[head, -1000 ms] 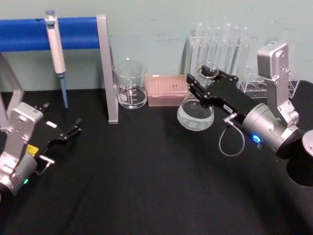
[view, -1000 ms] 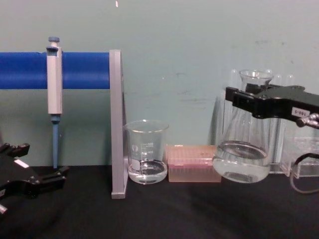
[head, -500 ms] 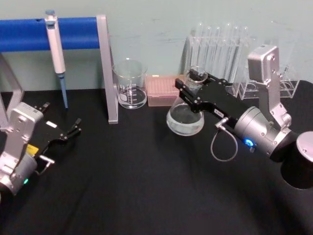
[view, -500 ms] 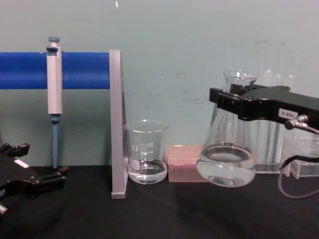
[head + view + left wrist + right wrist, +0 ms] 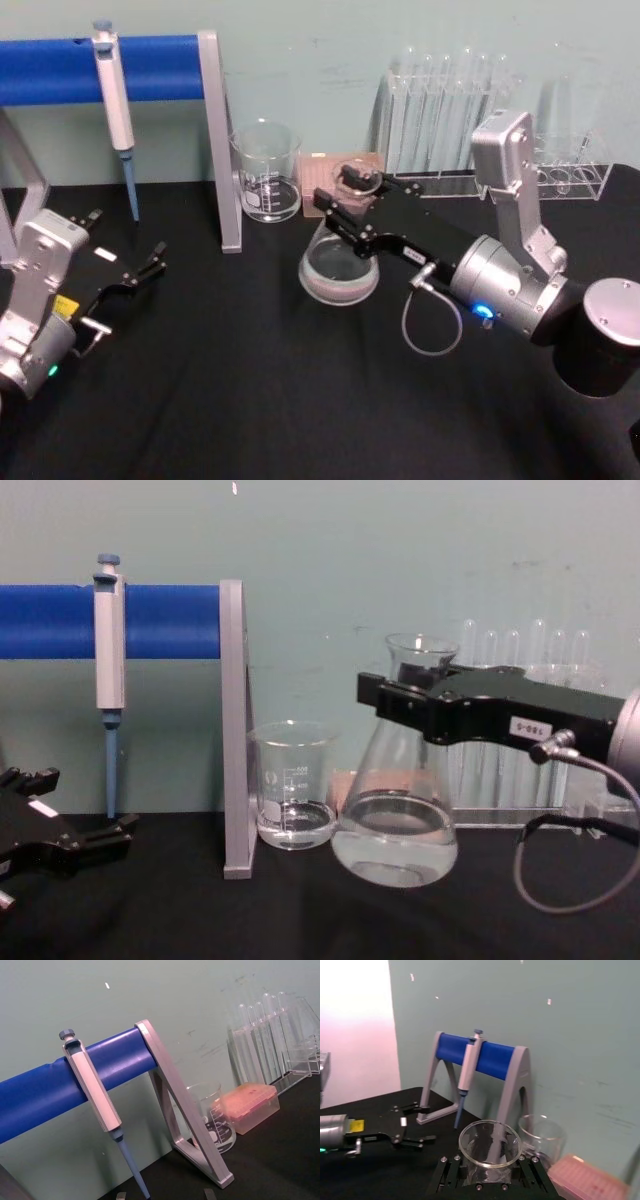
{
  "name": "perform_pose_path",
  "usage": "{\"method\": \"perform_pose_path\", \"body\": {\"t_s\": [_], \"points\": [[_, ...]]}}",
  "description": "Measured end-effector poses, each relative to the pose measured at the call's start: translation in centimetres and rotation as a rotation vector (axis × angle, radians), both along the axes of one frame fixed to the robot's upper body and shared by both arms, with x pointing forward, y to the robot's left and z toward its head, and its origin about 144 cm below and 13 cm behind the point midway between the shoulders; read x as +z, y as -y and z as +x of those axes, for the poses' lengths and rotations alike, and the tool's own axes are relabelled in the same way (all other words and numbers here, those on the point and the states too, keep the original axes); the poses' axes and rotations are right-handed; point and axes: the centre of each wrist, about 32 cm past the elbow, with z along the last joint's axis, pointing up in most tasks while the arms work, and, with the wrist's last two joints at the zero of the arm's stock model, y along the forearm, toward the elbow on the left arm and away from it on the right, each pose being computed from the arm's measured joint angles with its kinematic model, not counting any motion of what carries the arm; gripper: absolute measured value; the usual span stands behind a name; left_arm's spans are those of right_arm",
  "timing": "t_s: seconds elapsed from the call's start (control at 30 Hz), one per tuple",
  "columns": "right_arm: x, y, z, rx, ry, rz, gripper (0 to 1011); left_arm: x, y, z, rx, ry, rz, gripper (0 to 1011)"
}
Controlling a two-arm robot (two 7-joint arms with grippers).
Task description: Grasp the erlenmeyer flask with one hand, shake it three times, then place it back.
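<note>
The erlenmeyer flask is clear glass with a little clear liquid in its wide base. It hangs upright above the black table, in front of the pink box. My right gripper is shut on its neck just below the flared rim, the black jaws on either side. My left gripper rests low at the table's left, away from the flask, fingers spread with nothing between them.
A glass beaker stands beside the grey stand leg. The blue bar holds a pipette. A pink tip box and a test tube rack line the back wall.
My right gripper has carried the flask leftward and toward the table's front, from before the test tubes to in front of the pink box. The left arm has not moved.
</note>
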Motion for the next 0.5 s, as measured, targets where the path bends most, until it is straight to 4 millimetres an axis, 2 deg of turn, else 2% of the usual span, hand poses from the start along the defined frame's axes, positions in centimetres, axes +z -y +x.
{"method": "perform_pose_path", "body": {"t_s": [0.5], "points": [[0.07, -0.83, 0.17, 0.056, 0.004, 0.001, 448, 0.0, 0.0, 0.0, 0.0, 0.0, 0.0, 1001]]}}
